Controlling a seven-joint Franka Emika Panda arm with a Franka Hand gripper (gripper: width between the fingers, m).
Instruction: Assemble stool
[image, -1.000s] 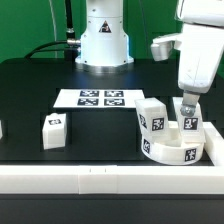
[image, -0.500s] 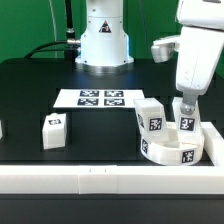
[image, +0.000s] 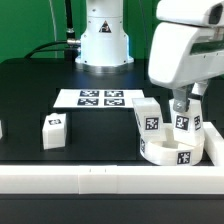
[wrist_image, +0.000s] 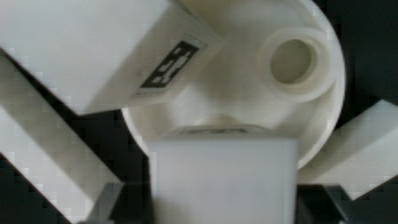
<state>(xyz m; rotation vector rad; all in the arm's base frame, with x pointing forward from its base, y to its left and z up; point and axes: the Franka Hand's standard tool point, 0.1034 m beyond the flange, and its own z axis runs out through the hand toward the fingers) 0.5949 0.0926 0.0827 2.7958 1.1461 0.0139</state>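
Black table (image: 40, 90) fills the scene, edged at the front by a white rail (image: 90, 178). Just behind that rail, at the exterior view's right, lies the seat (image: 170, 153), a low white disc with square tags around its wall. Over the seat's right part the gripper (image: 182, 106) hangs straight down from the arm (image: 185, 50), its fingers pinching a leg (image: 184, 124). This is a white block, tag facing the camera, standing upright with its lower end at the seat's top face. Whether that end actually sits in the seat or hangs just above it, I cannot tell from here. The wrist view shows the same block filling the gap between the fingers, with the seat's round face beyond it. A hole (wrist_image: 294, 60) in that face lies open, apart from the block.

A second leg (image: 150, 118) stands at the seat's left rear edge, touching it or nearly so, its tag toward the camera. In the wrist view it juts across the disc's rim. Well apart, on the exterior view's left, a third leg (image: 54, 131) rests alone on the table. Farther back, the marker board (image: 100, 98) lies flat near the middle. Behind it rises the white base (image: 103, 40) against a green backdrop (image: 30, 25).
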